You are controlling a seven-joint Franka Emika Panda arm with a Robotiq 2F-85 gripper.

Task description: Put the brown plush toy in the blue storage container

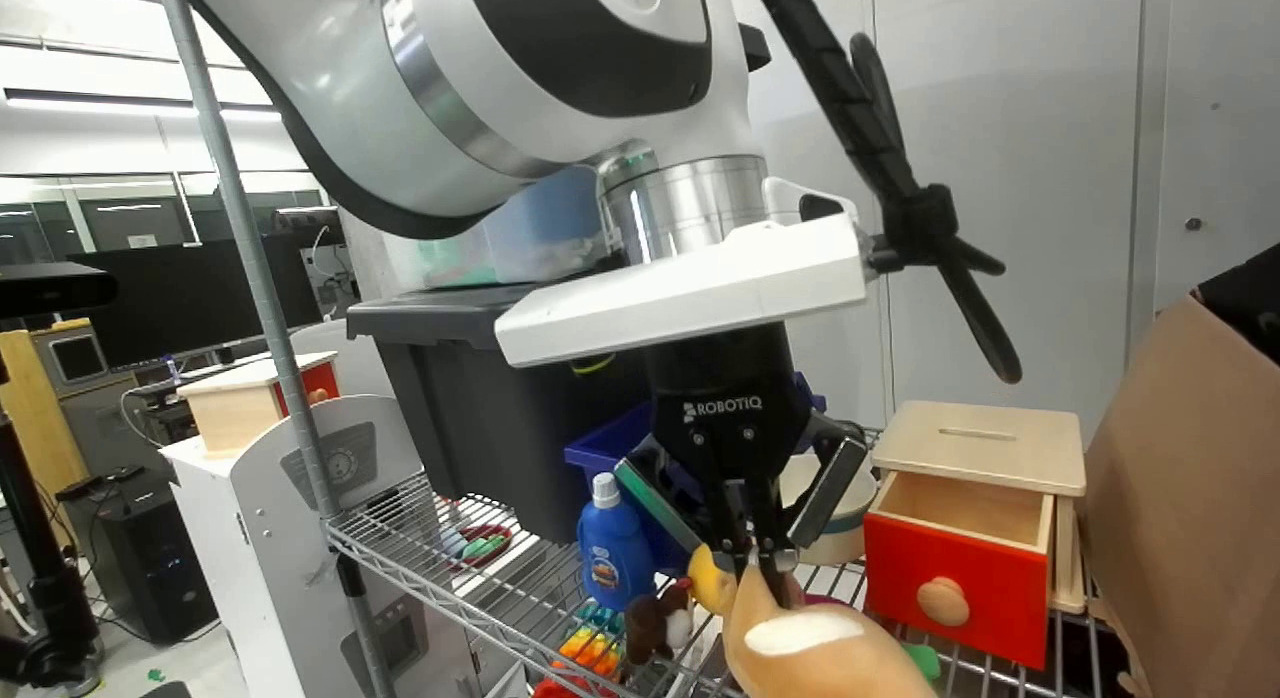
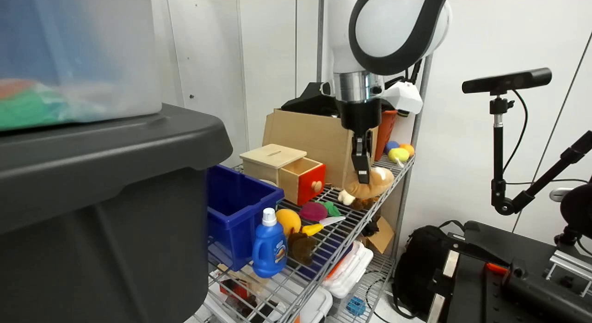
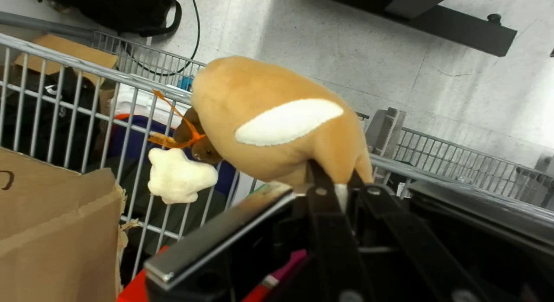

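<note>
Dark tote [image 2: 106,212], blue bin [image 2: 240,235], gripped plush [image 3: 277,124]

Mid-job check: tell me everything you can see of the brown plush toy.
The brown plush toy looks soft, tan and smooth, with a plump rounded body and an elongated white patch on its side. It narrows to limb-like lobes, where the claw pinches it; a bit of white shows in the grip. No face shows. Its bulk reaches out near the edge of the wire shelf; whether it touches anything below, I can't tell.
</note>
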